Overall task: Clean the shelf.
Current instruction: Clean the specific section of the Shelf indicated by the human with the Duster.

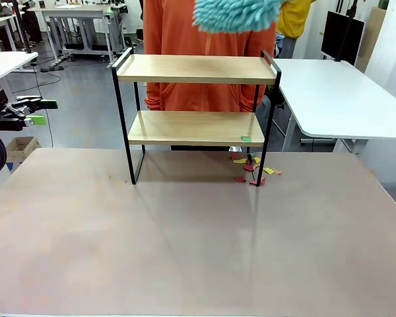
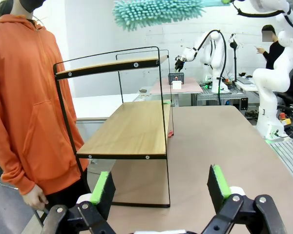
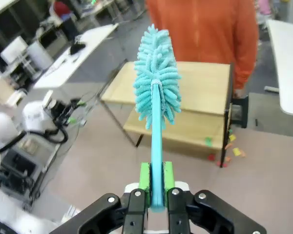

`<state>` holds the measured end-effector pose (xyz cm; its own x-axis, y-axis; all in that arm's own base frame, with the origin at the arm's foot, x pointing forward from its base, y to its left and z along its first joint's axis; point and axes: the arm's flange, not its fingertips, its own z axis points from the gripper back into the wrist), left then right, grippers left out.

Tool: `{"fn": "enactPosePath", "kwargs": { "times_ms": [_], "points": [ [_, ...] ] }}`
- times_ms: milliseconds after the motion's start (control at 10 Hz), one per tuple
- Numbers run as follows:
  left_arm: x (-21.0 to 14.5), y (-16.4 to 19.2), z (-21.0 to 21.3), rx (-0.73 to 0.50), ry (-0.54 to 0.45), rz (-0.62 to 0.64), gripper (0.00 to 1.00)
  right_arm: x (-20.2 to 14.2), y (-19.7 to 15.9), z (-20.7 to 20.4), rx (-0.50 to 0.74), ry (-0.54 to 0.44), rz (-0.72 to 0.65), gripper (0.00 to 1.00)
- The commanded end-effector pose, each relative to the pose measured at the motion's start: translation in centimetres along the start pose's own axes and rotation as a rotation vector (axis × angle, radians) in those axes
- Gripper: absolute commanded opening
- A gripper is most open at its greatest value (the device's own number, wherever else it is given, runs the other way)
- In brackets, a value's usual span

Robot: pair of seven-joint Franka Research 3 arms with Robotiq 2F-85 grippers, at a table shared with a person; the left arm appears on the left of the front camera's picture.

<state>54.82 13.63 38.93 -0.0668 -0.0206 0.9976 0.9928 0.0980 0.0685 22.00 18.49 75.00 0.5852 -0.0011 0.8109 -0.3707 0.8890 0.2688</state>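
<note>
Across the brown tabletop (image 1: pixel 185 251), the shelf (image 1: pixel 197 69) stands at its far edge, long axis crosswise. Above and before it, the right gripper (image 3: pixel 156 184) clamps a teal duster (image 3: pixel 156 92); the left gripper (image 2: pixel 161 187), gaping, waits off its end.

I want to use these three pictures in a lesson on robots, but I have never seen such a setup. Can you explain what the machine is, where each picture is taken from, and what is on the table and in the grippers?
Two white robot arms share a brown table with a person in an orange hoodie. The front view looks across the table from the robot's side. The other two come from cameras on the wrists.

The left gripper is open and empty. The right gripper is shut on the handle of a turquoise fluffy duster, held above the shelf.

The shelf is a two-tier wooden rack in a black frame. A small green scrap lies on its lower board, and coloured paper scraps lie on the table by its right legs.
</note>
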Motion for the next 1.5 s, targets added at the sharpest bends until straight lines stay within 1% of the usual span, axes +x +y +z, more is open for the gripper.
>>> {"fn": "enactPosePath", "kwargs": {
  "times_ms": [0, 200, 400, 600, 900, 1100, 1200, 1300, 1400],
  "points": [
    [0.2, -0.2, 0.0, -0.003, -0.008, -0.016, 1.00, -1.3, -1.1, 1.4, 0.110, 0.117, 0.121, 0.14],
    [0.2, -0.2, 0.0, -0.003, -0.008, -0.016, 1.00, -3.1, -1.0, 1.7, 0.204, 0.257, 0.251, 0.14],
    [0.2, -0.2, 0.0, -0.003, -0.008, -0.016, 1.00, -4.5, -1.8, 0.9, 0.248, 0.401, 0.325, 0.14],
    [0.2, -0.2, 0.0, -0.003, -0.008, -0.016, 1.00, -6.3, -3.3, -1.4, 0.286, 0.549, 0.392, 0.14],
    [0.2, -0.2, 0.0, -0.003, -0.008, -0.016, 1.00, -9.5, -6.1, -5.8, 0.380, 0.698, 0.470, 0.14],
    [0.2, -0.2, 0.0, -0.003, -0.008, -0.016, 1.00, -12.0, -7.8, -8.3, 0.420, 0.757, 0.496, 0.14],
    [0.2, -0.2, 0.0, -0.003, -0.008, -0.016, 1.00, -12.6, -8.4, -8.8, 0.432, 0.760, 0.490, 0.14],
    [0.2, -0.2, 0.0, -0.003, -0.008, -0.016, 1.00, -12.9, -8.7, -9.1, 0.435, 0.753, 0.469, 0.14],
    [0.2, -0.2, 0.0, -0.003, -0.008, -0.016, 1.00, -12.4, -9.1, -9.3, 0.410, 0.696, 0.377, 0.14]
  ]
}}
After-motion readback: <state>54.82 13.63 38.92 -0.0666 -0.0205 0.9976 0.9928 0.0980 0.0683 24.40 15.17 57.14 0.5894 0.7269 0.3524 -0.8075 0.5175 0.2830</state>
